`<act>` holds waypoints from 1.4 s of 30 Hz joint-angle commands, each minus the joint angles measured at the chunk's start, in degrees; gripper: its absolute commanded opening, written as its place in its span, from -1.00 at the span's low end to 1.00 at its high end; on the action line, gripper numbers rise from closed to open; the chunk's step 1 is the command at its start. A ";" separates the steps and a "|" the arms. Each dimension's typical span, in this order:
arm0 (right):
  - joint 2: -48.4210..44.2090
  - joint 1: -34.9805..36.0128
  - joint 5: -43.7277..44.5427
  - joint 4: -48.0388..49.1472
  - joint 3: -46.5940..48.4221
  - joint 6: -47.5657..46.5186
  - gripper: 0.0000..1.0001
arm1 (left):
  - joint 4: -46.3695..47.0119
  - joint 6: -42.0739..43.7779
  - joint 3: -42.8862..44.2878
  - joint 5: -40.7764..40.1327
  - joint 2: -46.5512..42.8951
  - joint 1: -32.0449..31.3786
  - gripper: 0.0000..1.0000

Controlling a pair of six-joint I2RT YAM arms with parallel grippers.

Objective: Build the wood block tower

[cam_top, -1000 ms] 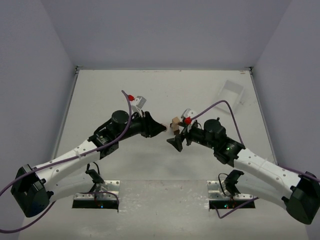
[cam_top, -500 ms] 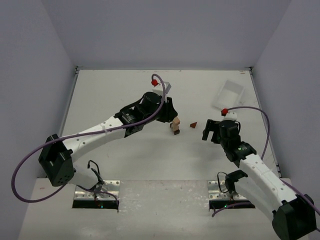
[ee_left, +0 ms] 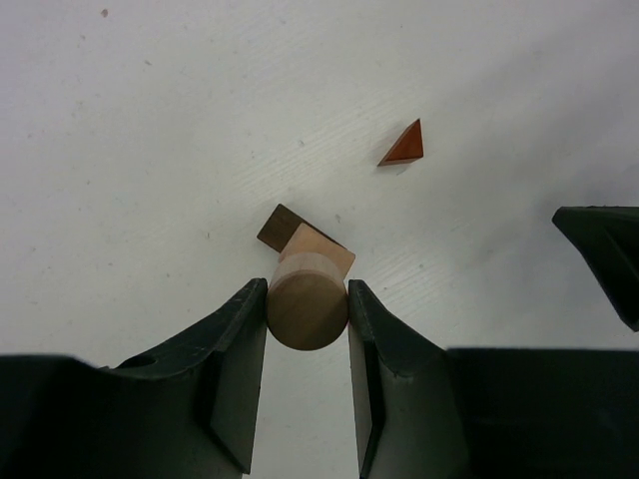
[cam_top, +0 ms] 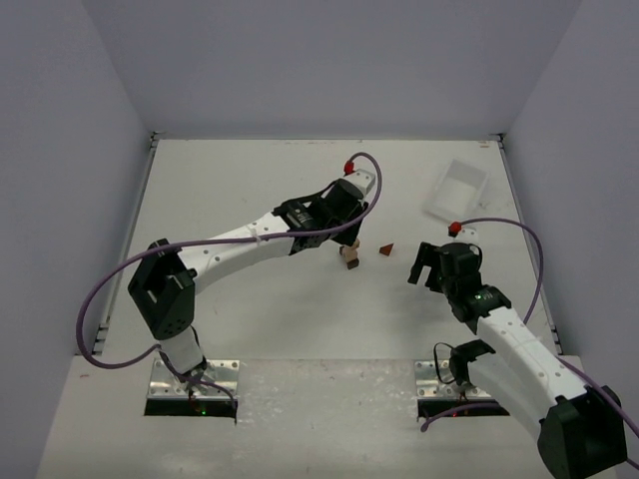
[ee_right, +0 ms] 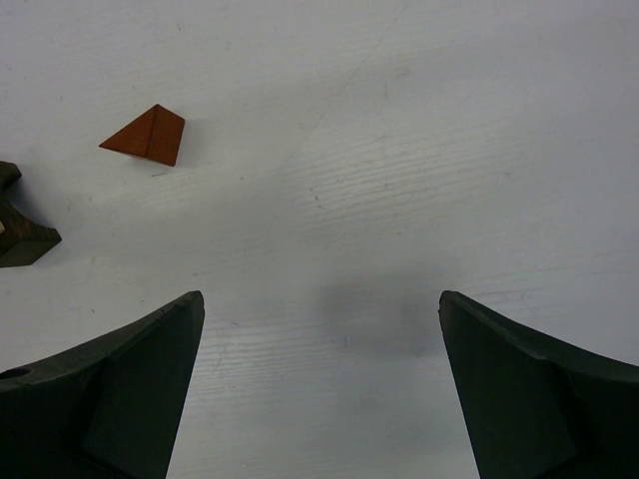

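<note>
My left gripper [ee_left: 305, 289] is shut on a round tan wooden cylinder [ee_left: 307, 314] and holds it directly over a small stack. The stack is a pale tan cube [ee_left: 324, 251] on a dark brown block [ee_left: 276, 227]. In the top view the left gripper [cam_top: 348, 239] hangs over this stack [cam_top: 349, 256] at mid-table. A reddish-brown wedge [ee_left: 404, 147] lies loose on the table to the stack's right, and it also shows in the top view [cam_top: 385, 248] and the right wrist view [ee_right: 147, 135]. My right gripper [cam_top: 423, 265] is open and empty, to the right of the wedge, with bare table between its fingers [ee_right: 319, 299].
A clear plastic tray [cam_top: 456, 190] sits at the back right. The right gripper's dark fingertip [ee_left: 604, 254] shows at the right edge of the left wrist view. White walls enclose the table on three sides.
My left arm has reached forward and right, bringing the cylinder over the stack. My right gripper drew back to the right a second ago, leaving the wedge on the table, and has barely moved since.
</note>
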 commanded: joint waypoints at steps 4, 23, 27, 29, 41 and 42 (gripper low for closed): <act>-2.80 -0.34 1.09 0.97 -0.46 1.00 0.97 | -3.70 2.34 6.37 1.62 2.70 -0.36 -0.99; -3.34 -0.32 1.03 0.53 -0.44 0.71 0.97 | -3.91 2.00 6.94 4.16 4.50 -0.36 -0.92; -3.43 -0.34 1.07 0.53 -0.50 0.60 0.97 | -3.80 1.95 6.79 3.54 4.38 -0.36 -0.92; -3.39 -0.34 1.00 0.57 -0.44 0.51 0.97 | -3.81 1.91 6.85 3.07 4.48 -0.36 -0.92; -3.60 -0.33 1.00 0.34 -0.44 0.47 0.97 | -3.82 1.70 6.75 1.96 4.78 -0.36 -0.91; -3.60 -0.34 0.94 0.35 -0.44 0.41 0.97 | -3.82 1.69 6.83 1.86 4.98 -0.36 -0.91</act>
